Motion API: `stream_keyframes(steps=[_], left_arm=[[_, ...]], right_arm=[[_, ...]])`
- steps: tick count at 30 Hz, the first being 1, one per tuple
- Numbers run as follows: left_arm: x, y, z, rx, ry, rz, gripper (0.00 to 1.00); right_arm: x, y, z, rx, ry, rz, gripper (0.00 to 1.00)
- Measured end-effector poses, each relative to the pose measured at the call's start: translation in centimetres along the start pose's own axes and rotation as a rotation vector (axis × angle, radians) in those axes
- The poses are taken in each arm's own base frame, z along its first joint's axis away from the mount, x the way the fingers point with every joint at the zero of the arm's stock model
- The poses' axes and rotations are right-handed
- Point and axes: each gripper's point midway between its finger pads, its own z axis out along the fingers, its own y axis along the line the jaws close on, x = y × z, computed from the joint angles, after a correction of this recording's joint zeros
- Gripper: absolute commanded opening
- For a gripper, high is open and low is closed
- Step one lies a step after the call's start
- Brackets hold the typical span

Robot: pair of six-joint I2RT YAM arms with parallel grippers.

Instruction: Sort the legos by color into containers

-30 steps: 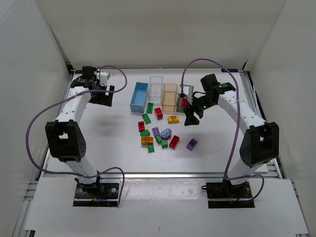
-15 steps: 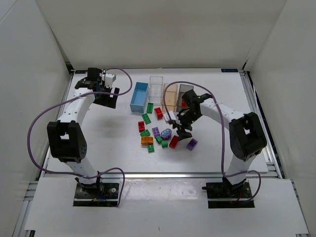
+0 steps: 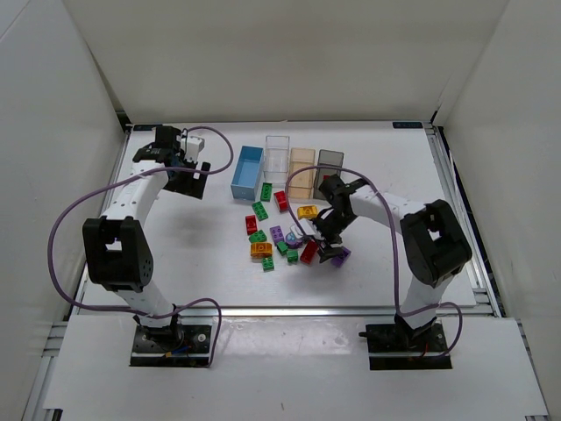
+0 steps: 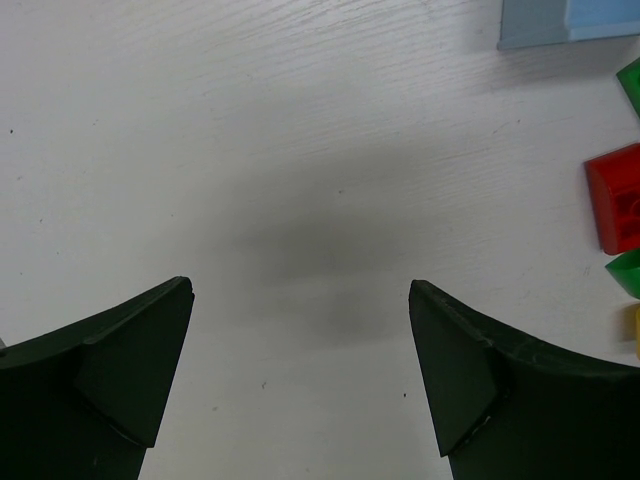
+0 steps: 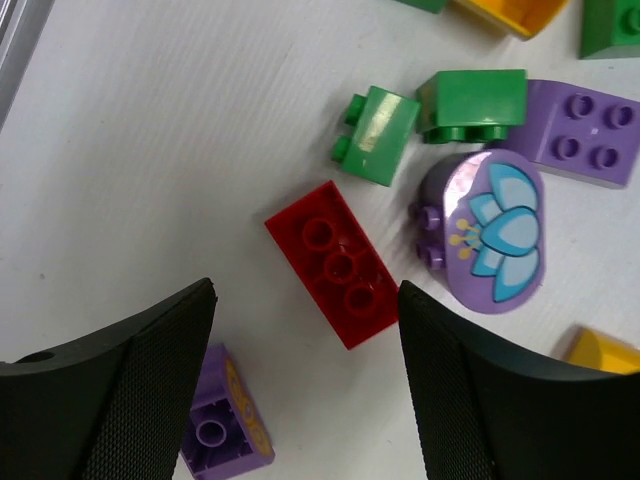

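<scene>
Reaching arm: right claw [image 5: 305, 300] hangs low over the loose pile, jaws parted and empty. The red lego [image 5: 340, 265] sits in the gap between them, so it looks like the next pick.
Left claw: left claw [image 4: 300, 300] is spread wide with nothing in it, over bare tabletop [image 4: 300, 120] beside a corner of the light blue bin [image 4: 560, 20]. It seems parked clear of the working arm.
Legos: the ones in view lie loose on the tabletop, bunched just in front of the bins.
Containers: light blue bin, clear bin [image 3: 277, 151], peach bin [image 3: 301, 167] and dark grey bin [image 3: 330, 160] stand in a row behind the pile. Contents too small to tell.
In the way: small purple lego [image 5: 225, 435] is partly under one finger and the purple flower piece [image 5: 490, 230] is near the other. The red lego lies skewed to the jaws — closing could nudge a neighbour.
Nearby: green legos [image 5: 375, 135] and a flat purple lego [image 5: 575, 130] lie just beyond, apart from the red one.
</scene>
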Motion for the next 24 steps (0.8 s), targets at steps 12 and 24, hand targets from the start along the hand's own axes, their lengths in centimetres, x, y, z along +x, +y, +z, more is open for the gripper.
stream_keyframes(steps=[12,24], left_arm=[[0.1,0.3,0.0,-0.018,0.004,0.000,0.99],[0.1,0.4,-0.1,-0.024,0.005,0.000,0.99]], right_arm=[[0.5,0.0,1.9,-0.003,0.017,-0.036,0.77],[1.6,-0.5,2.9,-0.015,0.074,-0.001,0.32]])
